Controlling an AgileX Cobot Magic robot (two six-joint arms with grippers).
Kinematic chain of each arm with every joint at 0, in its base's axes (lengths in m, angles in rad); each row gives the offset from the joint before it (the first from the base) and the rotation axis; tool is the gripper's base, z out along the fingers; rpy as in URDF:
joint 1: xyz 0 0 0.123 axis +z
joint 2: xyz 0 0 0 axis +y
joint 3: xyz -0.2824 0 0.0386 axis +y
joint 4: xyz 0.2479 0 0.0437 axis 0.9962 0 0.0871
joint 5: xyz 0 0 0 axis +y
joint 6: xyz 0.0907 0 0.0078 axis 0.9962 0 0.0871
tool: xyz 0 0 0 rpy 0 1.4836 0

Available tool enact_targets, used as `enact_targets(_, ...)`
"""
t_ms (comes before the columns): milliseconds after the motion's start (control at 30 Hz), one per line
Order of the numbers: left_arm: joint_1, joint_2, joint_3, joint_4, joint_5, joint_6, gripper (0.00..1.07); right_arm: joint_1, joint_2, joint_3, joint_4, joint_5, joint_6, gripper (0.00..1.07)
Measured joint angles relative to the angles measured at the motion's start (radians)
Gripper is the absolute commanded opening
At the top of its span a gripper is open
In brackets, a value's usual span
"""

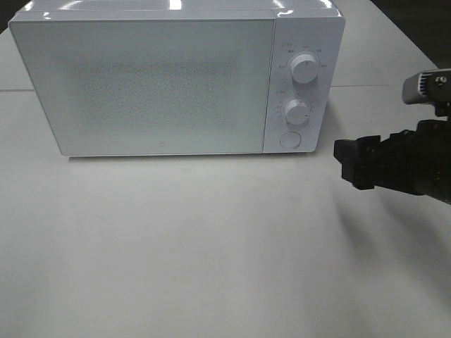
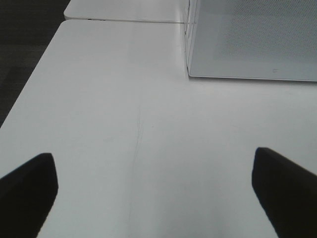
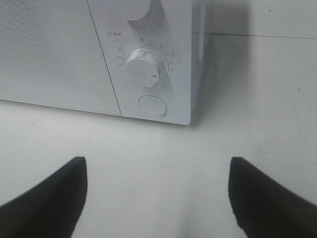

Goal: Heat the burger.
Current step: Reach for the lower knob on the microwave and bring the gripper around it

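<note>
Nearest you, the left gripper [image 2: 156,198] and the right gripper [image 3: 157,198] are both hanging wide and empty. The table [image 1: 211,267] is giving you open room, though one edge is running past the left gripper. At twelve o'clock the microwave [image 1: 141,77] is sitting door shut. The burger is showing nowhere. Expect it soft, light and sliding in layers, so be planning a gentle hold across the bun.

I count one white microwave [image 1: 155,84]. Its panel carries two dials, an upper dial [image 1: 304,67] and a lower dial [image 1: 297,112], plus one round button [image 1: 289,139]. There are two white tables, a near table [image 1: 211,246] and a far table [image 1: 394,56]. I see two grippers, the left gripper [image 2: 158,193] and the right gripper [image 1: 343,163], each with two dark fingers [image 3: 49,198].
</note>
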Motion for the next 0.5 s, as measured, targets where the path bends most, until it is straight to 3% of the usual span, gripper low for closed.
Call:
enact_targets(133,0.0,0.0,0.0,0.0,0.0,0.0,1.0,0.067,0.048,-0.001,0.122,-0.077,-0.088,0.75)
enact_targets(200,0.0,0.0,0.0,0.0,0.0,0.0,1.0,0.164,0.113,-0.001,0.281,-0.219,-0.176,0.75)
enact_targets(300,0.0,0.0,0.0,0.0,0.0,0.0,1.0,0.189,0.127,-0.002,0.31,-0.249,-0.185,0.75)
enact_targets(333,0.0,0.0,0.0,0.0,0.0,0.0,1.0,0.24,0.162,-0.002,0.37,-0.323,-0.203,0.75)
enact_targets(500,0.0,0.0,0.0,0.0,0.0,0.0,1.0,0.325,0.231,-0.003,0.451,-0.451,-0.208,0.75)
